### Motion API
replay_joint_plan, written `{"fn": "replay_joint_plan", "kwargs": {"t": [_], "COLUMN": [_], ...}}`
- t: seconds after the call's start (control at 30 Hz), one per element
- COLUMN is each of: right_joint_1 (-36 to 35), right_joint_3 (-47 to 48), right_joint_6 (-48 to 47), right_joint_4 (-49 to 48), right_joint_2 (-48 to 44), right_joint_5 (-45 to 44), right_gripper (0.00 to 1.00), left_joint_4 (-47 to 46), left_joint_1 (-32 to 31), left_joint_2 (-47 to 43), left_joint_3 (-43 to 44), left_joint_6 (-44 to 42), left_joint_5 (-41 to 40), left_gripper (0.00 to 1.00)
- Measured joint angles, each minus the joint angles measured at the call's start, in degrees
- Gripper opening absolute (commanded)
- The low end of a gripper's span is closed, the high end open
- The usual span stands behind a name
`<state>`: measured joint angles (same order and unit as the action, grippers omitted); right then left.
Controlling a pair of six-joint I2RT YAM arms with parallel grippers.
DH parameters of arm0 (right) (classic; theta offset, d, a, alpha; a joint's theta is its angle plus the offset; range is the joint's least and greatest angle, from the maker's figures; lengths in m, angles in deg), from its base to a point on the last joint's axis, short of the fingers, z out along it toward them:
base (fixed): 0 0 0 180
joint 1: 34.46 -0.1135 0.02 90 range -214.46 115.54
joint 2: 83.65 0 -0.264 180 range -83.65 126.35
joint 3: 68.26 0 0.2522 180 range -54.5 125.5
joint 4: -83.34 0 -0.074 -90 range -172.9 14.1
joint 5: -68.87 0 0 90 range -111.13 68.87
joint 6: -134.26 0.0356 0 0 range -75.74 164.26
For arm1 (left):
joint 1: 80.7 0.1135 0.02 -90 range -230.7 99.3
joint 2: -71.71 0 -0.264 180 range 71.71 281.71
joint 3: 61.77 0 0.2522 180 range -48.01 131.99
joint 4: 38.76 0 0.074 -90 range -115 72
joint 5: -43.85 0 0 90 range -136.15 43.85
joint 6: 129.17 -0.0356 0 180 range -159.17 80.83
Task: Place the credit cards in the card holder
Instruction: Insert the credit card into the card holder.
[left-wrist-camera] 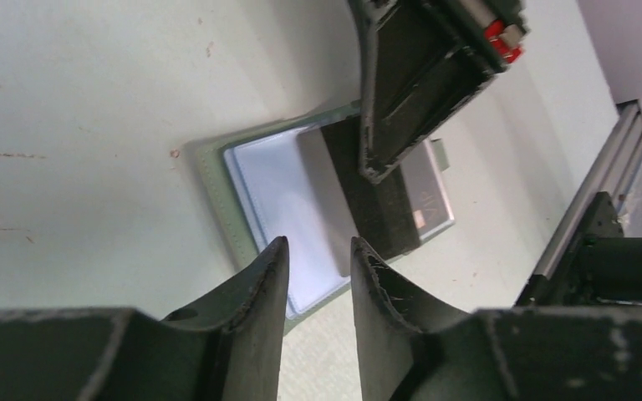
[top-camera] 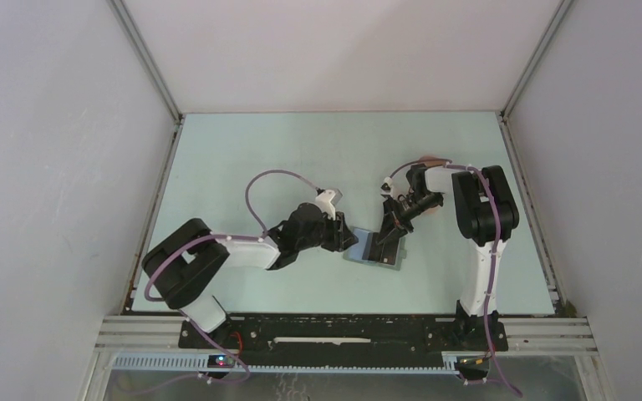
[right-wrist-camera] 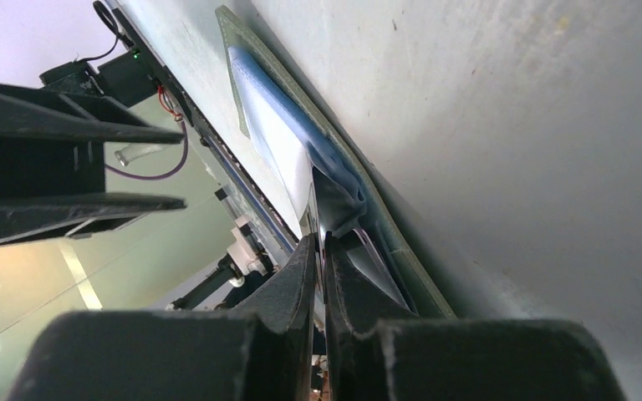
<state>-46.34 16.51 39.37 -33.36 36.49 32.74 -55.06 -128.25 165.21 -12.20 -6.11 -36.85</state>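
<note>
Since the stiff, slick silvery-grey plastic card [left-wrist-camera: 430,188] wants an edge pinch, the left gripper [left-wrist-camera: 319,246] gapes empty at its nine o'clock, while the right gripper [right-wrist-camera: 319,242] has an unclear hold.

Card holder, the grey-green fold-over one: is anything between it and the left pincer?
Nothing visible does. The left pincer faces the open grey-green fold-over card holder directly; the right pincer stands farther on, over its dark middle.

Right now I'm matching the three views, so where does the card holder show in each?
Top external: card holder just right of centre, below the middle.
Left wrist: card holder at centre, lying open.
Right wrist: card holder upper middle, seen edge-on.
Shared landmark: the right gripper, its tip at the card holder in all three.
</note>
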Motion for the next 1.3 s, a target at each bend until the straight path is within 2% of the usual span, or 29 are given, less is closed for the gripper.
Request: {"fn": "replay_joint_plan", "kwargs": {"t": [0.17,0.4,0.77,1.13,1.3], "right_joint_1": [-0.13,-0.26,-0.26,-0.26,-0.26], "right_joint_3": [0.15,0.59,0.61,0.63,0.63], "right_joint_6": [-0.13,-0.17,-0.15,-0.15,-0.15], "right_joint_4": [0.02,0.33,0.35,0.35,0.33], "right_joint_2": [0.07,0.26,0.26,0.26,0.26], "right_joint_5": [-0.31,-0.61,-0.79,-0.83,-0.94], "right_gripper": [0.14,0.14,0.14,0.14,0.14], "left_joint_4": [1.20,3.41,4.92,11.41,14.10], "left_joint_1": [-1.64,-7.82,-13.51,-16.35,-16.59], "left_joint_2": [-3.96,-5.07,5.14,14.05,15.47], "left_joint_3": [-0.17,1.33,12.24,21.16,22.53], "left_joint_6": [-0.07,0.02,1.51,1.25,0.96], "left_joint_5": [-0.13,-0.15,-3.21,-9.92,-12.66], "left_gripper": [0.44,0.44,0.44,0.44,0.44]}}
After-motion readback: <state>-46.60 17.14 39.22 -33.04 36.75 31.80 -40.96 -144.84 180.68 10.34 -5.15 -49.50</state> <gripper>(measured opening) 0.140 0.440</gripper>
